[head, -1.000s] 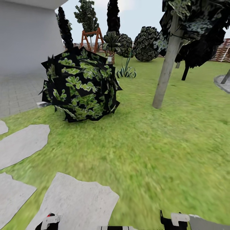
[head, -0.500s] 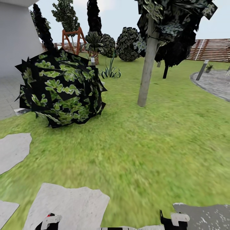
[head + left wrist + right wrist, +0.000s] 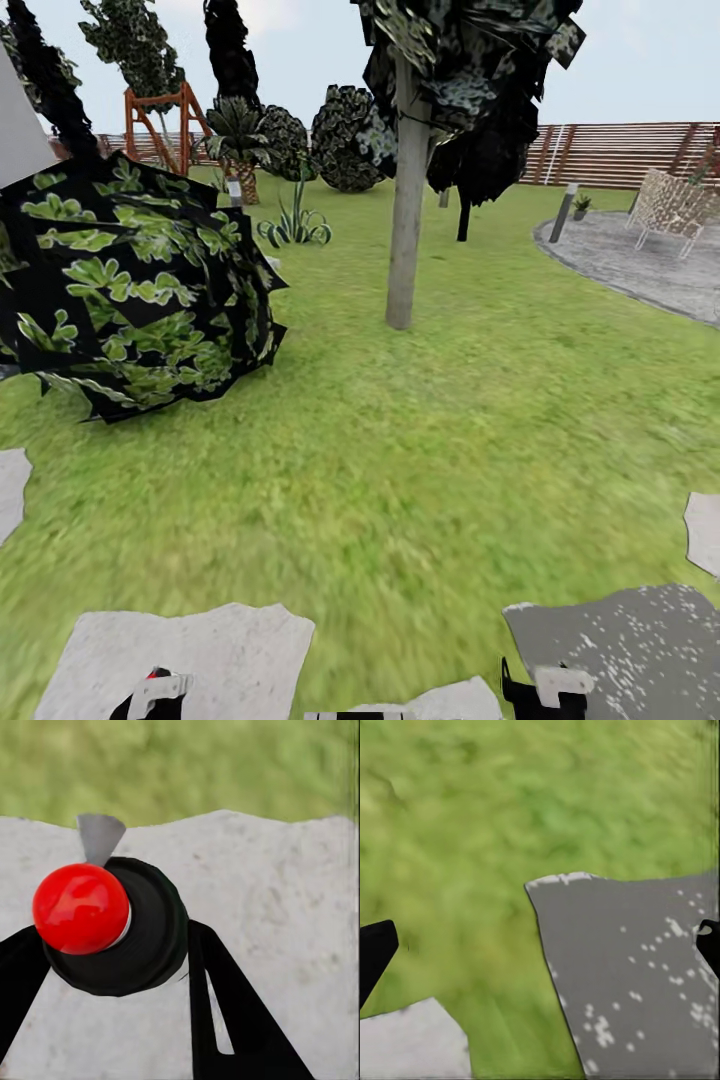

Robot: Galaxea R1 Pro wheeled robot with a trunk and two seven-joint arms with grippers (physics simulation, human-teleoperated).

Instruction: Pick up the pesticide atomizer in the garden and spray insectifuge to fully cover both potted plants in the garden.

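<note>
Looking out from the head view, the garden (image 3: 420,420) is a green lawn holding one big dark leafy bush (image 3: 130,290) at left, one pale tree trunk (image 3: 405,200) near the middle, one spiky aloe-like plant (image 3: 295,225) behind, and one orange wooden frame (image 3: 160,115) far back. A brown slat fence (image 3: 620,150) closes the far side. At right lies a grey paved patio (image 3: 640,260) with a woven chair (image 3: 670,205) and one small potted plant (image 3: 581,206) just beside a short post. Four stepping stones show near the bottom edge, one darker (image 3: 620,640).

From the left wrist view, the left gripper (image 3: 112,952) has its two black fingers (image 3: 225,1005) closed against the pesticide atomizer (image 3: 112,922), one on each side of the dark body; the red top faces the camera, above a pale stepping stone (image 3: 277,915).

From the right wrist view, the right gripper (image 3: 540,945) stands wide apart and holds nothing, over grass with two stones below it.
</note>
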